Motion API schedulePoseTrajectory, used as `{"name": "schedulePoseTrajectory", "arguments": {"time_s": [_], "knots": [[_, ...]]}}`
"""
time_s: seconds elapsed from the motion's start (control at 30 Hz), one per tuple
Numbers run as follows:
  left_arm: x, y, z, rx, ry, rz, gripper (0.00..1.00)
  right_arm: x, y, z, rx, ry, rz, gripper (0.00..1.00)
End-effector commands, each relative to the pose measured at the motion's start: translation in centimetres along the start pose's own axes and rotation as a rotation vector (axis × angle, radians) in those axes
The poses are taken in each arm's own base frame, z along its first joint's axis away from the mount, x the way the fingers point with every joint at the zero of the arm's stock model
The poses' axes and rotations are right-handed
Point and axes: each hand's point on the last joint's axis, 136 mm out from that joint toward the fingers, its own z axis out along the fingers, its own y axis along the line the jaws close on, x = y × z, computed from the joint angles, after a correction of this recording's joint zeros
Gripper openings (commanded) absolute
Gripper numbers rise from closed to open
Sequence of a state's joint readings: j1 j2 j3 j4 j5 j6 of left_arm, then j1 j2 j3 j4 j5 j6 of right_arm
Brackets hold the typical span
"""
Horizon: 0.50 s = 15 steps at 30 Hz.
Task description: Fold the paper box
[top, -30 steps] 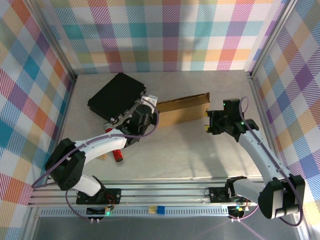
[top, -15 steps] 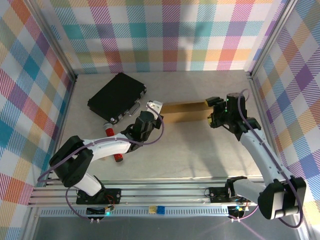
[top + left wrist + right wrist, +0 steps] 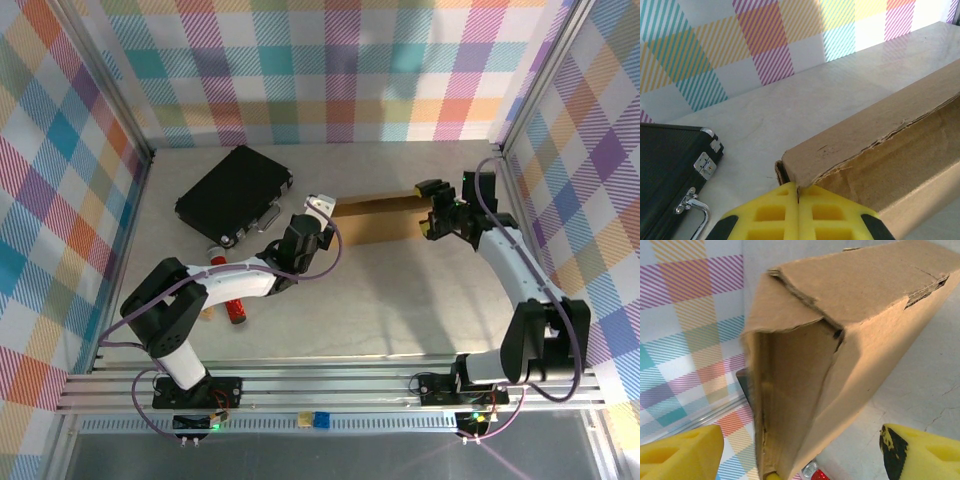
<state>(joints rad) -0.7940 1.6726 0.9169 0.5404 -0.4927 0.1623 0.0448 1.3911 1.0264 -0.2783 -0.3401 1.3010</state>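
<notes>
The paper box (image 3: 375, 220) is a long brown cardboard piece standing on the table between my two grippers. My left gripper (image 3: 320, 207) is at its left end. In the left wrist view its yellow fingers (image 3: 775, 210) are pressed together, with a thin edge of the box's corner (image 3: 840, 155) pinched at their tips (image 3: 798, 188). My right gripper (image 3: 426, 210) is at the box's right end and open. In the right wrist view its fingers (image 3: 680, 455) stand wide on either side of the box's open end (image 3: 800, 380) without touching it.
A black flat case (image 3: 235, 192) with a metal handle (image 3: 692, 215) lies at the back left, close to the box's left end. A red cylinder (image 3: 232, 308) lies under the left arm. Checked walls enclose the table on three sides.
The right gripper has opened wider and moved toward the back, around the box's right end. The left gripper has moved slightly right, and the box has stayed in about the same place.
</notes>
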Motion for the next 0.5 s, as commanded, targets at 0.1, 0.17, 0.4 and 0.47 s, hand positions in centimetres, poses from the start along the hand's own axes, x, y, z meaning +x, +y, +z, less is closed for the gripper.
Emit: {"name": "schedulePoseTrajectory", "arguments": {"time_s": [0.1,0.17,0.4,0.47], "knots": [[2.6,-0.8,0.4,0.02,0.113,0.058,0.0,0.0,0.2,1.5,-0.02,0.05,0.01,0.78],[2.5,-0.8,0.3,0.022,0.122,0.05,0.0,0.0,-0.2,1.8,-0.013,0.053,0.019,0.74],[2.9,-0.7,-0.4,0.032,0.157,-0.001,0.17,-0.1,-2.1,2.6,0.037,0.053,0.041,0.61],[2.8,-0.6,-0.8,0.034,0.162,-0.018,0.22,-0.1,-2.6,2.8,0.049,0.053,0.045,0.58]]}}
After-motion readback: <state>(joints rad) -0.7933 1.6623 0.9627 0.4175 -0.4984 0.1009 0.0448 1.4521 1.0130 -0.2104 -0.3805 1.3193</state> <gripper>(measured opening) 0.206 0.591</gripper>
